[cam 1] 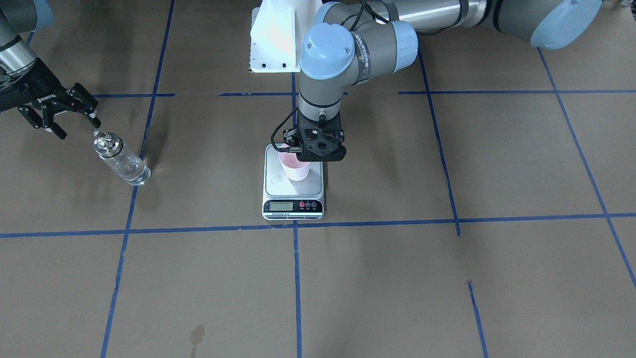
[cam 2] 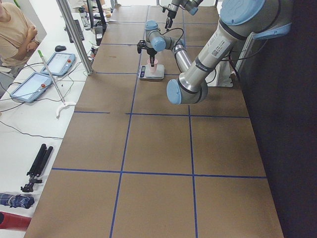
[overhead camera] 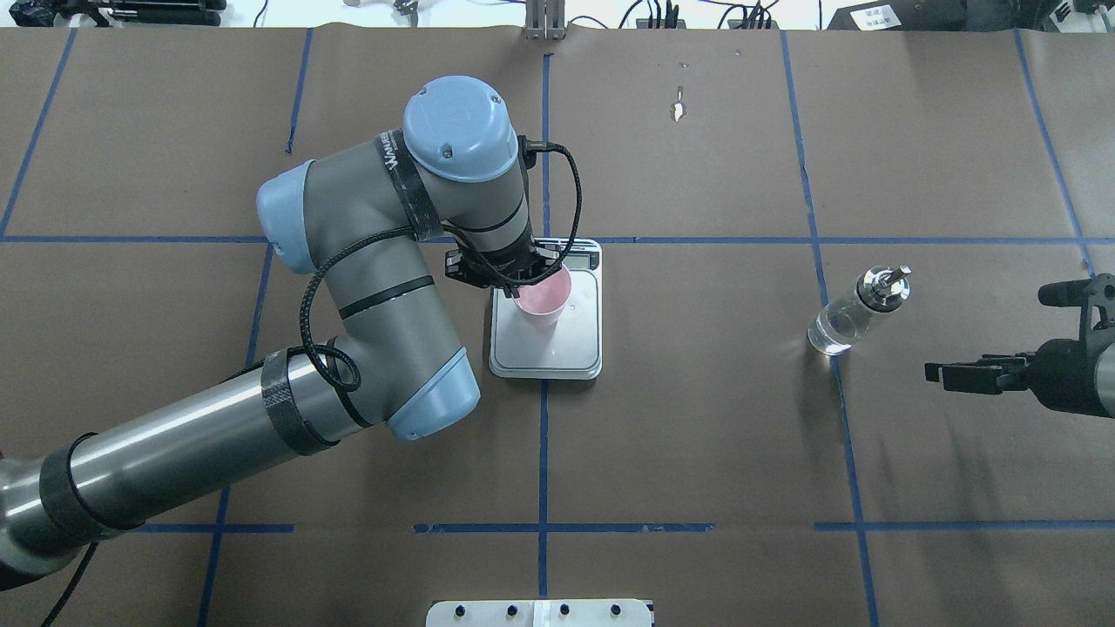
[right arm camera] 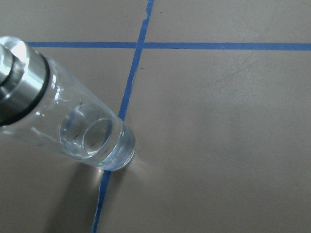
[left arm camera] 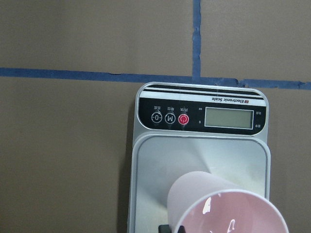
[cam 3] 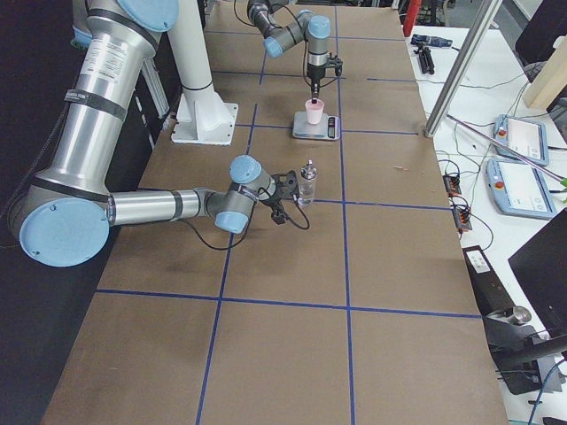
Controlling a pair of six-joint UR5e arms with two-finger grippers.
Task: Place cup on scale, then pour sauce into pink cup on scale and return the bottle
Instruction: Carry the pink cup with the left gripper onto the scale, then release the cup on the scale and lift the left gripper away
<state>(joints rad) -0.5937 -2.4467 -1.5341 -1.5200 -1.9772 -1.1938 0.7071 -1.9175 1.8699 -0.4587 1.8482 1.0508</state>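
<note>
the cup could tip or slide if the left gripper, pinching its rim, pulls away before letting go. it is pale pink light paper, mouth up, on the platform of the scale. well to the right the bottle stands upright; the spread right gripper near its cap could topple it.

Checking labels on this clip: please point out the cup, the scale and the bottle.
cup (cam 1: 296, 172), front-facing view, pale outer side wall.
scale (cam 1: 279, 205), front-facing view, the display on its front strip.
bottle (overhead camera: 841, 325), overhead view, clear glass body.
</note>
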